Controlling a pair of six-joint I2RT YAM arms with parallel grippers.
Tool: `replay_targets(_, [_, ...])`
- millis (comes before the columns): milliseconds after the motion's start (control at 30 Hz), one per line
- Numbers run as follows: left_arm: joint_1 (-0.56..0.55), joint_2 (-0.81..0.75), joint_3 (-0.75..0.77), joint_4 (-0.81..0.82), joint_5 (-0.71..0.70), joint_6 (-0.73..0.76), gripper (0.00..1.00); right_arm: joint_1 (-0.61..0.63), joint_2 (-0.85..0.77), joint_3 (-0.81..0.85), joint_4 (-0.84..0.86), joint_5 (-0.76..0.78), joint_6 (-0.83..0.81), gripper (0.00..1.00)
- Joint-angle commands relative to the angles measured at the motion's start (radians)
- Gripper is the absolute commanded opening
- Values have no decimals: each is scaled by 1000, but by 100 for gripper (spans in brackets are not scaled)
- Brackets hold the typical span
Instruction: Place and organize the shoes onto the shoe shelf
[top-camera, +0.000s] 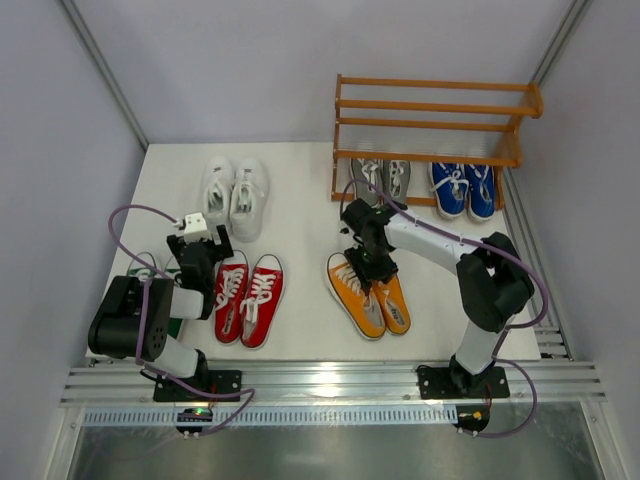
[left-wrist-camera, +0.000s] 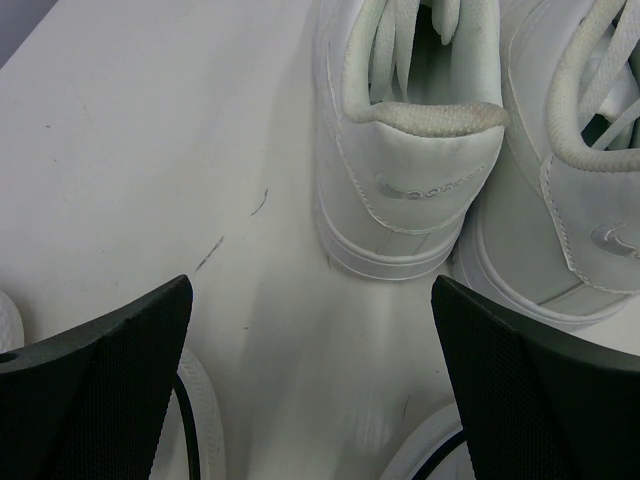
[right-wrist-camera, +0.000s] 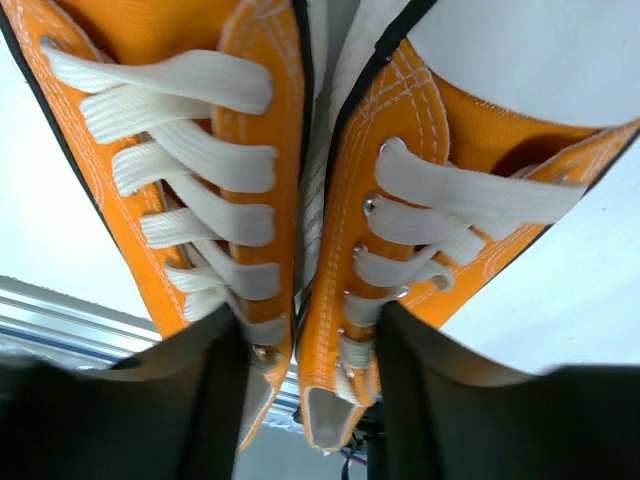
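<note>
Right gripper (right-wrist-camera: 310, 335) straddles the touching inner walls of the orange shoes (right-wrist-camera: 250, 120) (pinching or loose, I cannot tell), mid-table before the shelf (top-camera: 430, 105). Left gripper (left-wrist-camera: 312, 290) gapes empty just in front of the white shoes' heels.

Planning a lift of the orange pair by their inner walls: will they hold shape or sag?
The orange pair has thin canvas sides that will probably buckle under the right claw, so the toes may droop. The loose laces could snag. The shoes look small, so they are likely light.
</note>
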Motion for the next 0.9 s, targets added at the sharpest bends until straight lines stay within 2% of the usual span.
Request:
replay_targets(0, [2, -14, 18, 57, -10, -5, 100, 0, -23, 16, 54, -13, 27, 54])
replay_targets(67, [2, -14, 18, 55, -11, -5, 100, 9, -33, 10, 68, -10, 46, 68])
replay_targets(300, [2, -14, 18, 54, -10, -5, 100, 31, -89, -13, 72, -28, 181, 91])
replay_targets(467, [0, -14, 18, 54, -10, -5, 100, 52, -134, -24, 42, -47, 320, 90])
replay_targets(733, [0, -15, 18, 51, -10, -6, 100, 65, -120, -84, 63, -88, 357, 80])
replay_targets(833, [0, -17, 19, 46, -10, -6, 100, 63, -103, -111, 92, -67, 356, 72])
replay_targets(867, [0, -18, 18, 43, -10, -6, 100, 63, -97, -125, 98, -67, 354, 66])
